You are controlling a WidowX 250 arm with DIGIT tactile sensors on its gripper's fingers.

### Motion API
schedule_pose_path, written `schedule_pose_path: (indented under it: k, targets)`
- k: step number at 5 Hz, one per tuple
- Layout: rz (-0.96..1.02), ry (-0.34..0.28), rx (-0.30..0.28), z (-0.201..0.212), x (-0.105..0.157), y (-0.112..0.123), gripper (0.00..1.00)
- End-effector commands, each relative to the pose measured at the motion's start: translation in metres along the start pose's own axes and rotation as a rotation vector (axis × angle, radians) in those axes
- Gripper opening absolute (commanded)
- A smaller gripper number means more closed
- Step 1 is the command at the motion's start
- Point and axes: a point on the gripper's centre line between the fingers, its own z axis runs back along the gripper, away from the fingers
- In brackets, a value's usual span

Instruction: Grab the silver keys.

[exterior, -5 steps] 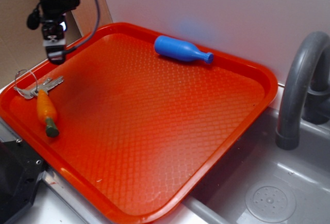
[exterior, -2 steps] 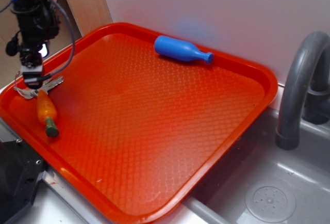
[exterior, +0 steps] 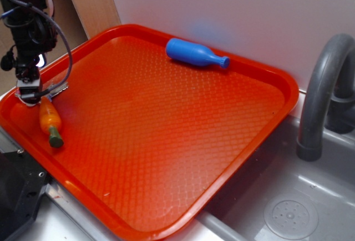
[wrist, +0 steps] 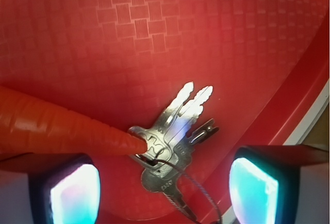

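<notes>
The silver keys [wrist: 175,136] lie flat on the red tray [wrist: 154,38], a small bunch on a thin wire ring, right between my two fingers. My gripper [wrist: 165,188] is open, its pads [wrist: 252,188] glowing pale blue on either side of the bunch, not touching it. An orange toy carrot [wrist: 56,131] lies to the left with its tip resting on the keys. In the exterior view my gripper [exterior: 28,94] hangs over the tray's left corner, hiding most of the keys [exterior: 58,89], just above the carrot [exterior: 49,119].
A blue toy bottle [exterior: 195,53] lies at the tray's far edge near the white wall. The raised tray rim [exterior: 11,113] runs close behind the keys. A grey faucet [exterior: 324,91] and sink basin [exterior: 288,213] stand to the right.
My gripper has moved left and down from above the tray's far-left rim to just over the keys, now covering most of them in the exterior view.
</notes>
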Motion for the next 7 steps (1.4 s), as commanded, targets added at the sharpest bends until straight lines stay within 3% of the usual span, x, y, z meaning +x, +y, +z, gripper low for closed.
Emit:
schedule_pose_path:
  k: [1, 3, 4, 5, 7]
  targets:
    - [0.016, 0.015, 0.027, -0.009, 0.016, 0.016, 1.0]
    - [0.016, 0.045, 0.058, -0.029, 0.037, 0.017, 1.0]
    - [0.012, 0.072, 0.108, -0.047, 0.039, 0.01, 1.0]
    - [0.037, 0.034, 0.111, -0.046, 0.033, 0.008, 0.0]
    - [0.049, 0.004, 0.08, -0.039, 0.035, 0.013, 0.0]
